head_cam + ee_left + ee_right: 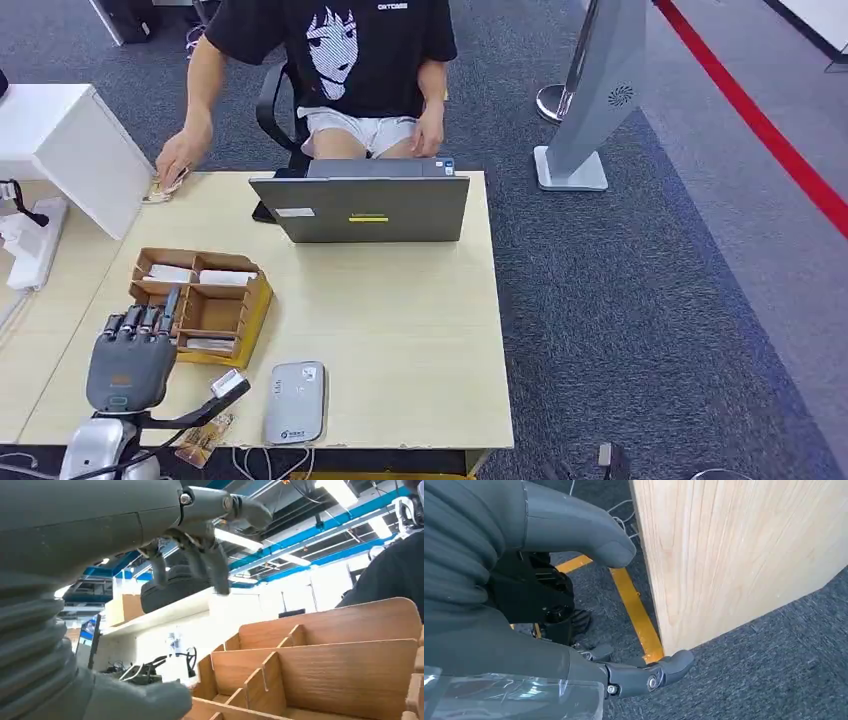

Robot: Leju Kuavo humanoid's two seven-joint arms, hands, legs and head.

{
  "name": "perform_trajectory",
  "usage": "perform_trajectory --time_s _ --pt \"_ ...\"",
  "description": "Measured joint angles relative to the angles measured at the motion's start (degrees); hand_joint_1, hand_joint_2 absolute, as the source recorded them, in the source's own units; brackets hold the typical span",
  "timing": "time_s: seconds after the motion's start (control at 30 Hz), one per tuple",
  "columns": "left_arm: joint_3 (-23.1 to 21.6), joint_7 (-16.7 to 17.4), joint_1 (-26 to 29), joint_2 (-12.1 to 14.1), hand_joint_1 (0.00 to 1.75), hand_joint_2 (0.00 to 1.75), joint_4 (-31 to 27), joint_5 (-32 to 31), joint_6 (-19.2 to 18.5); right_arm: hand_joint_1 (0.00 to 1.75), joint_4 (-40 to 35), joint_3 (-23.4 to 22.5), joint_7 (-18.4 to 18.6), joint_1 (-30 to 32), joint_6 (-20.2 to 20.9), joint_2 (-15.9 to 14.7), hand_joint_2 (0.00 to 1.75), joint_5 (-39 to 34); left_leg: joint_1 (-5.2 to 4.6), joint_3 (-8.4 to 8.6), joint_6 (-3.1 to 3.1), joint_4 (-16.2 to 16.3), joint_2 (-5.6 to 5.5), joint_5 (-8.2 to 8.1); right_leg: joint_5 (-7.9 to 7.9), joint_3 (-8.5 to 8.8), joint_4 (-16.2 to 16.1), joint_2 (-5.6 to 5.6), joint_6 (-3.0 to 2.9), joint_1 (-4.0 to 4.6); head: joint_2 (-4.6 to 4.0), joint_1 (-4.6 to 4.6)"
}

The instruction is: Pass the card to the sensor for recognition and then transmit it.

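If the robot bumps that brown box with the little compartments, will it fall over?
Probably not. The wooden organizer sits low and wide on the table, so it would likely slide rather than tip. It looks thin-walled, probably light, so the left hand could shove it easily.

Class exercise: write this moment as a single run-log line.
left hand: open, over wooden divided card box | right hand: open, hanging beside table | grey card sensor: untouched

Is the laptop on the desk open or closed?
Open: the laptop lid stands upright, its back toward the camera, facing the seated person.
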Motion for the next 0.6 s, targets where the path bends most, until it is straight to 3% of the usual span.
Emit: perform_trajectory --time_s 0.6 --pt "0.00 -1.44 0.92 -0.94 0.00 1.75 -2.17 0.98 0.04 0.00 -0.02 -0.64 -0.11 0.15 -0.20 -0.02 1.75 0.02 0.00 0.00 0.00 0.00 0.00 0.00 0.00 0.00 0.00 0.00 0.00 0.00 0.00 -0.02"
